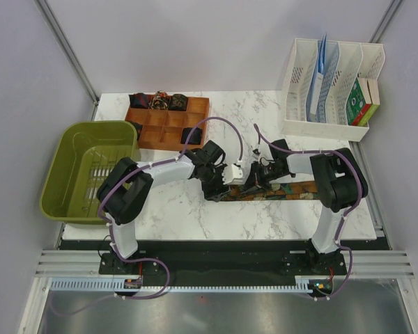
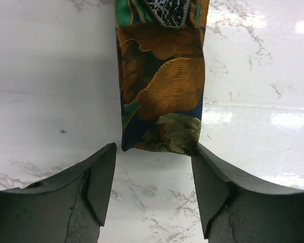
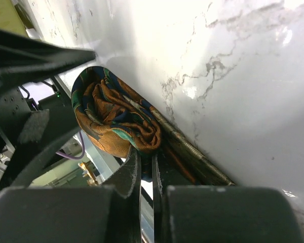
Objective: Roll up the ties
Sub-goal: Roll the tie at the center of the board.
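A patterned orange, green and dark blue tie [image 1: 292,191] lies flat across the marble table in the top view. My left gripper [image 1: 219,188] is open at its left end. In the left wrist view the tie's end [image 2: 159,101] lies just beyond and between my open fingertips [image 2: 154,167], which hold nothing. My right gripper [image 1: 254,179] is shut on the tie. In the right wrist view its jaws [image 3: 147,157] pinch the edge of a partly rolled coil of the tie [image 3: 116,119], and the flat strip [image 3: 192,157] runs off beside it.
A wooden compartment tray [image 1: 164,136] at the back holds several rolled ties [image 1: 160,102]. A green plastic basket [image 1: 70,167] stands at the left. A white file organizer [image 1: 331,83] stands at the back right. Purple cables loop over both arms.
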